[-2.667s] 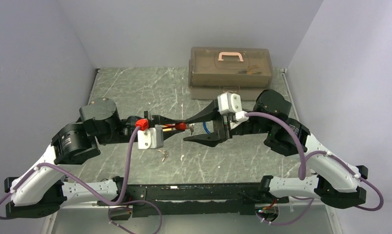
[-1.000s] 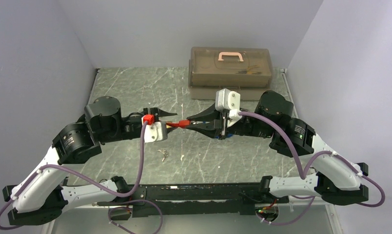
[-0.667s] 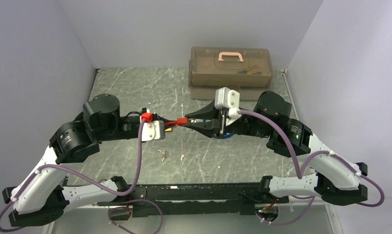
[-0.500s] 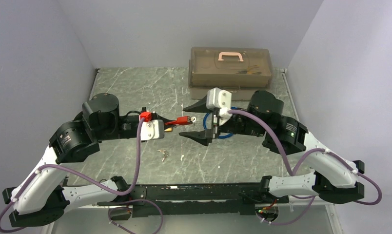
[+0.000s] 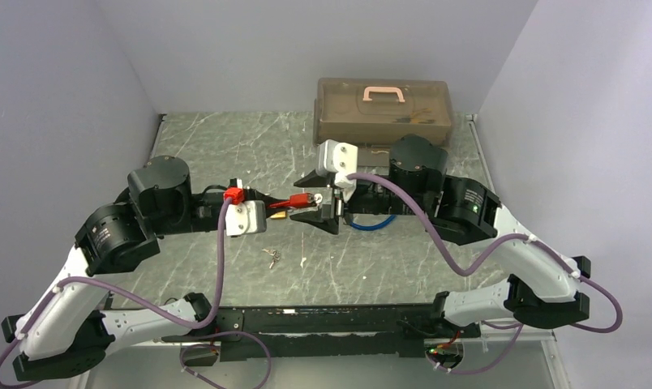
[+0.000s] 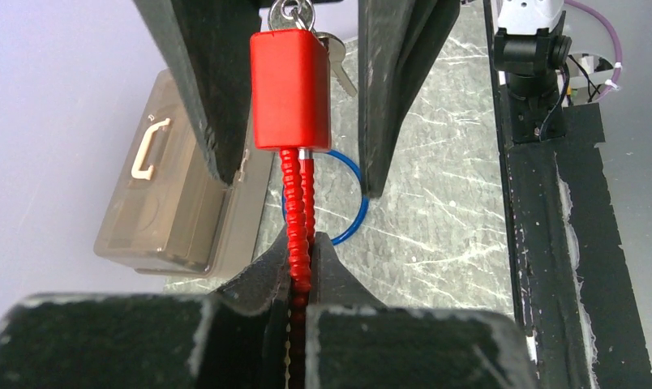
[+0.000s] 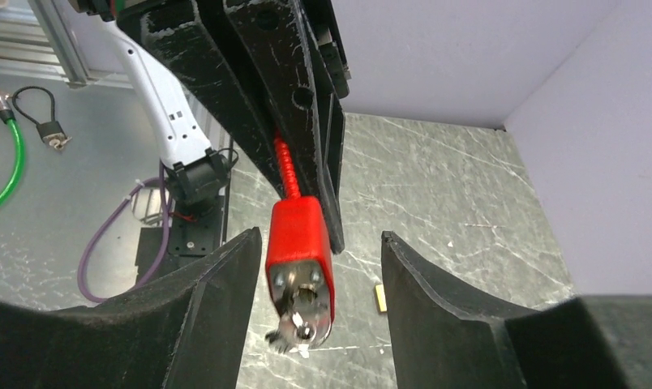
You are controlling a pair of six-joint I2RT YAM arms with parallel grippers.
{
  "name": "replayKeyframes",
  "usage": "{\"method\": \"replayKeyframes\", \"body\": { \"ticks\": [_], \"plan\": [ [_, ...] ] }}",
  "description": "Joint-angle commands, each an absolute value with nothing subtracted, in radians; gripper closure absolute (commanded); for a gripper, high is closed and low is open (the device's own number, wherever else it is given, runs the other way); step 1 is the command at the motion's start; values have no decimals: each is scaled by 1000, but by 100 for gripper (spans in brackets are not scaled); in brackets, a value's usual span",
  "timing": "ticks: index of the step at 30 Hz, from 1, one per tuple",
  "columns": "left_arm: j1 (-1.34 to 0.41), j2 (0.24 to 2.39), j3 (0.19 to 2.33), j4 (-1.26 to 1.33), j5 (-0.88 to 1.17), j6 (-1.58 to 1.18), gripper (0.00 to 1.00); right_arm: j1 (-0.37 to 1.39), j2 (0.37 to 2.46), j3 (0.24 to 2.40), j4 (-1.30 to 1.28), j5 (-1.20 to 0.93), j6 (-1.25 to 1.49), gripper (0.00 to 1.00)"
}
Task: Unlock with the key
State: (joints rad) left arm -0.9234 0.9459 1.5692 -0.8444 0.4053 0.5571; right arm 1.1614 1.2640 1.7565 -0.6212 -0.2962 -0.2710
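Observation:
A red cable lock hangs in the air between my two grippers. Its red body (image 5: pixel 302 198) (image 6: pixel 290 89) (image 7: pixel 300 243) points toward the right arm. A silver key (image 7: pixel 300 328) (image 6: pixel 293 12) on a ring sticks in the body's end face. My left gripper (image 5: pixel 272 205) (image 6: pixel 305 251) is shut on the ribbed red cable (image 6: pixel 298 211) just behind the body. My right gripper (image 5: pixel 305 198) (image 7: pixel 319 237) is open, with one finger on each side of the body and key, touching neither.
A brown translucent toolbox (image 5: pixel 383 120) (image 6: pixel 177 203) with a pink handle stands at the back of the table. A blue cable loop (image 5: pixel 371 224) (image 6: pixel 351 211) lies under the right wrist. Loose keys (image 5: pixel 272 258) lie near the front centre. A small brass piece (image 7: pixel 379 297) rests on the table.
My left gripper closed on the red cable. My right gripper let go of the lock body, opened, and slid left with its arm so its fingers now flank the body.

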Motion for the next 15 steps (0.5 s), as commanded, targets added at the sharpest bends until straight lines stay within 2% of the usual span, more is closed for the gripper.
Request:
{"method": "replayKeyframes", "body": {
  "ticks": [1, 10, 15],
  "plan": [
    [-917, 930, 1571, -818, 400, 568, 100, 1166, 1211, 1799, -633, -279, -285, 41],
    [-917, 953, 1588, -834, 416, 561, 100, 1165, 1205, 1811, -606, -295, -289, 45],
    [-916, 966, 1611, -831, 417, 554, 100, 1166, 1234, 1835, -642, -302, -307, 58]
  ]
}}
